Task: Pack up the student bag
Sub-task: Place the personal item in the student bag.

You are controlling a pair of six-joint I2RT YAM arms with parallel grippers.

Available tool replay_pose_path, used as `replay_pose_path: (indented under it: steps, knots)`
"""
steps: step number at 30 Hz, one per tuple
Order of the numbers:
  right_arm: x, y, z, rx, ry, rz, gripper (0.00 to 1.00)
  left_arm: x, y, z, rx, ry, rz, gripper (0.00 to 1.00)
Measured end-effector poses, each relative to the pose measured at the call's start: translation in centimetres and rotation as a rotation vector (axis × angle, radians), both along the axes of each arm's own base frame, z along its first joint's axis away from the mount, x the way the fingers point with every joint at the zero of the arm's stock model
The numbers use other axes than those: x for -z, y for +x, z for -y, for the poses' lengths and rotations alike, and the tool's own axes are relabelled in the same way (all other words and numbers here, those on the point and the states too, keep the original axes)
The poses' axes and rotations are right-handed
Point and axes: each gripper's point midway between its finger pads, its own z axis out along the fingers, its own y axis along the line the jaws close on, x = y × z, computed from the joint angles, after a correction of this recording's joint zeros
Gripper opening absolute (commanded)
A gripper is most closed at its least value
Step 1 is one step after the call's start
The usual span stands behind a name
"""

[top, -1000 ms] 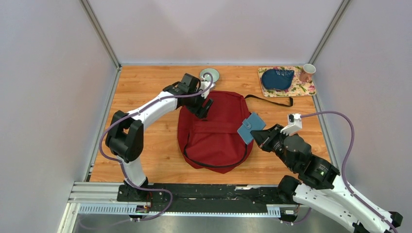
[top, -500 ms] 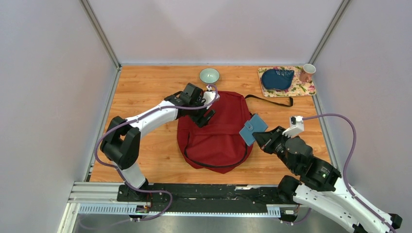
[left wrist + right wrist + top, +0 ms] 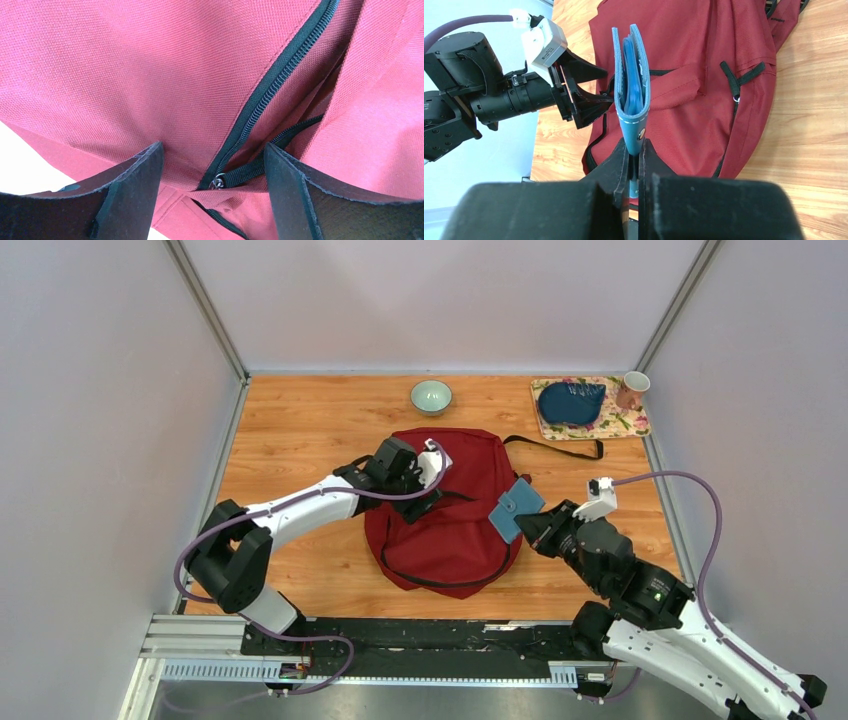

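The dark red student bag (image 3: pixel 450 535) lies flat in the middle of the table. My left gripper (image 3: pixel 432 490) is open on its upper left part. In the left wrist view the open gripper (image 3: pixel 212 150) straddles the black zipper and its metal pull (image 3: pixel 217 182), its fingertips touching the bag's fabric. My right gripper (image 3: pixel 535 523) is shut on a blue snap-closure notebook (image 3: pixel 517 507), held over the bag's right edge. In the right wrist view the gripper (image 3: pixel 634 150) pinches the notebook (image 3: pixel 631 85) upright over the bag (image 3: pixel 704 100).
A pale green bowl (image 3: pixel 431 396) sits behind the bag. A floral mat (image 3: pixel 630 425) at the back right carries a dark blue pouch (image 3: pixel 571 402), with a mug (image 3: pixel 632 390) beside it. A black strap (image 3: pixel 555 445) trails from the bag's top right.
My left gripper has moved from the bag's far top corner toward me, onto the bag's upper left part. My right gripper with the notebook has shifted only slightly.
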Motion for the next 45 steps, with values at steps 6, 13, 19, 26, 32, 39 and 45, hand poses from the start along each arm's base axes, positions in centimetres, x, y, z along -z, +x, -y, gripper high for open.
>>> replay_pose_path:
  steps: [6,13,19,26,32,39,45]
  knots:
    - [0.1,0.0,-0.3,-0.007,0.005,-0.003,0.0,0.0,0.7,-0.1,-0.074,0.029,0.051,0.69]
    - [0.5,0.0,-0.4,-0.011,0.0,-0.009,0.0,0.0,1.4,-0.3,-0.156,0.038,0.069,0.5]
    - [0.6,0.0,-0.4,-0.011,0.0,-0.011,0.0,-1.0,3.0,0.3,-0.202,0.041,0.091,0.21]
    - [1.5,-0.2,-0.7,-0.02,0.006,-0.032,0.0,-1.7,4.2,0.4,-0.239,0.034,0.115,0.36]
    - [1.6,-0.2,-0.9,-0.022,0.015,-0.036,0.0,-2.4,5.0,0.9,-0.25,0.025,0.129,0.43]
    - [1.5,-0.2,-1.0,-0.026,0.022,-0.036,0.0,-1.6,5.9,1.7,-0.249,0.032,0.123,0.34]
    - [1.5,-0.2,-1.0,-0.025,0.025,-0.039,0.0,-1.7,6.2,2.1,-0.258,0.01,0.128,0.0]
